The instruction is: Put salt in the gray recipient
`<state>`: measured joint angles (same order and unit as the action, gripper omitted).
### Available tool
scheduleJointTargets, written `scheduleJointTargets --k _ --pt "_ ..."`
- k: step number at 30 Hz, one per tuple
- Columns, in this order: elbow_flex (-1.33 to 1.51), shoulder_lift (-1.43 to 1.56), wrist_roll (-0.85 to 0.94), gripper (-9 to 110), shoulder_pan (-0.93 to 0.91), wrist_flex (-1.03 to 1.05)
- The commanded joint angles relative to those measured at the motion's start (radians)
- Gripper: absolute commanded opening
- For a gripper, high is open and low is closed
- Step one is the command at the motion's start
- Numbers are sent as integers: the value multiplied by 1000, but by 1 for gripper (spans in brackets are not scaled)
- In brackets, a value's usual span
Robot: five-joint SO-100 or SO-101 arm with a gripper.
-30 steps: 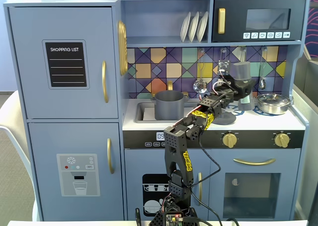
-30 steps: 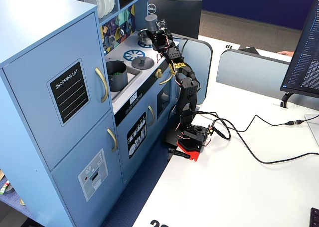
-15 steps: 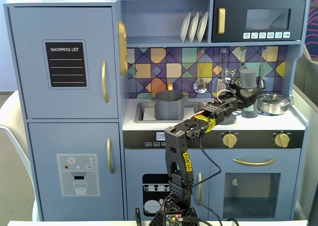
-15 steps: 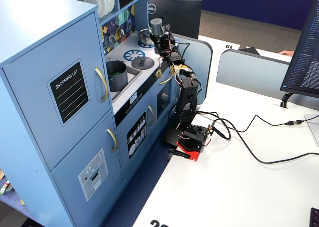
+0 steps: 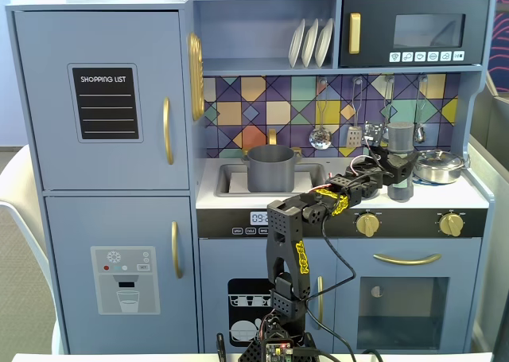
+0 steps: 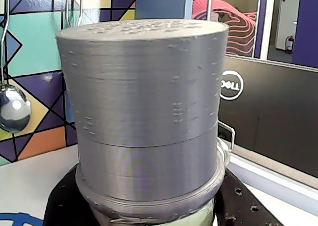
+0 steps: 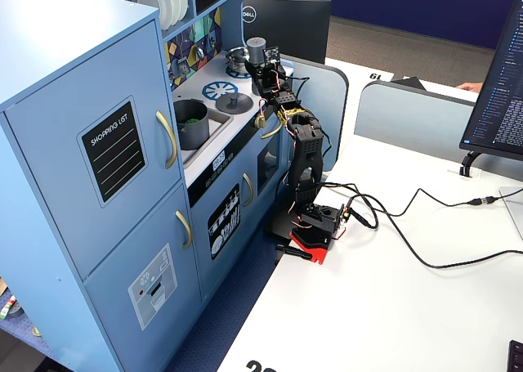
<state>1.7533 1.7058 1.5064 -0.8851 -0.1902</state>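
Pale blue wooden play kitchen point(image 5: 111, 179), matte painted panels, gold handles, black chalkboard plate reading "SHOPPING LIST" point(image 5: 105, 103). Multicolour geometric tile backsplash point(image 5: 262, 111). Dark microwave door point(image 5: 413, 32) top right, three white plates point(image 5: 310, 42) racked upright on the shelf beside it. Black 3D-printed arm point(image 5: 290, 251) with yellow lettered stickers, base on the white worktop point(image 7: 392, 307), reaching up to the kitchen's right side. Matte dark gray cylindrical pot point(image 5: 270, 168), straight sides, sitting in the sink left of centre; something green inside in a fixed view point(image 7: 190, 121). Shiny steel pan point(image 5: 437, 165) at far right of the kitchen top. Flat gray round lid with knob point(image 7: 234, 102) on the stove. Black monitor marked "DELL" point(image 6: 232, 85) behind. Salt shaker point(image 5: 400, 161), slim gray cylinder with layered print ridges and lighter cap, upright on the kitchen top just left of the pan, well apart from the pot; pale green label edge barely visible low in the wrist view point(image 6: 164, 213), text unreadable. Gripper point(image 5: 395, 171) with jaws closed round the shaker's body.
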Motion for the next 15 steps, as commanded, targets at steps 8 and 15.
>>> scheduleJointTargets --k 8,15 --pt "9 15 -11 0 -18 -28" --pt "15 18 -40 17 -26 -25"
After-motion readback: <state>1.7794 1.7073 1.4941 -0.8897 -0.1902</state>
